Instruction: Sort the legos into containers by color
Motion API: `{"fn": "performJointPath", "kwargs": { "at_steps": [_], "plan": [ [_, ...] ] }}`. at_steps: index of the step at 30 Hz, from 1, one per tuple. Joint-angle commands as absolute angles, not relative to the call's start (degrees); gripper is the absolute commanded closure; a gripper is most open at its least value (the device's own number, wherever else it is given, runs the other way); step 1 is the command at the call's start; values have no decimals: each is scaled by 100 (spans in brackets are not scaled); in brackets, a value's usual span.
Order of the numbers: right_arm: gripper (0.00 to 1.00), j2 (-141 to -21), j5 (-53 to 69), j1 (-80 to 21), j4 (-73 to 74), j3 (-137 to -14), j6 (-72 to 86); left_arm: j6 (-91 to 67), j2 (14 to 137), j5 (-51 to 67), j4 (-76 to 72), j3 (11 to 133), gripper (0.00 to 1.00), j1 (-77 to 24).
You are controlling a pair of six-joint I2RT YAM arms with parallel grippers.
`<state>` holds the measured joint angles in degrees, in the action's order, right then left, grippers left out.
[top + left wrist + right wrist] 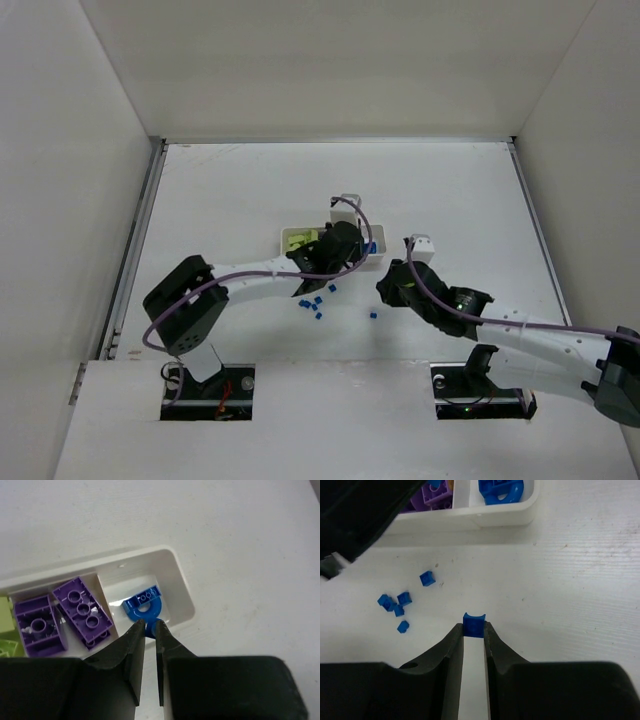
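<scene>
Left gripper (148, 629), closed, apparently pinches a small blue brick (143, 607) over the tray (186, 592); right gripper (473, 631) clamps a small blue brick (473, 623) above the worktop (570, 605).

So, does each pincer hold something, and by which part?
The left pincer pinches a small blue brick by its sides. The right pincer grips a small blue brick by its two sides.

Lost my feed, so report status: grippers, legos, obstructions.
Left fingers shut on small blue brick over tray's end compartment. Right fingers shut on small blue brick. Left arm crowds tray.
</scene>
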<state>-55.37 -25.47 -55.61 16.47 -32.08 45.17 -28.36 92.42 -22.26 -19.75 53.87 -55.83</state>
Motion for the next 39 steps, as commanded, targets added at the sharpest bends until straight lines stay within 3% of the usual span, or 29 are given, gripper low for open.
{"fn": "performJointPath", "kwargs": {
  "at_steps": [1,4,8,11,18,25,30,33,36,39],
  "plan": [
    [77,-5563,-2602,-5401,1125,-3243,4254,-2593,9605,-2110,-2259,5853,90,-5392],
    [77,-5616,-2558,-5278,1020,-3252,4175,-2601,9843,-1987,-2259,6038,86,-5322],
    [77,-5904,-2435,-4928,679,-3348,3948,-2628,9539,-1995,-2285,5899,71,-5217],
    [77,-6134,-2365,-4821,519,-3506,3850,-2663,9248,-2013,-2285,5653,68,-5181],
    [77,-7100,-2356,-4478,80,-4235,3305,-2865,7816,-2328,-2040,4160,69,-5277],
    [74,-7944,-2276,-4206,-35,-4895,2988,-3357,6295,-3102,-837,2875,69,-5690],
    [51,-8183,-2364,-4205,-44,-5071,2971,-3849,5766,-3322,-80,2383,69,-5884],
    [44,-8051,-2478,-4214,-27,-5010,2971,-4051,5722,-3270,26,2180,69,-5893],
    [45,-7762,-2505,-4354,26,-4774,3032,-4113,5862,-3191,-17,2127,70,-5954],
    [54,-7445,-2487,-4644,61,-4413,3155,-4096,6099,-3173,-79,2179,70,-6042]
  ]
}}
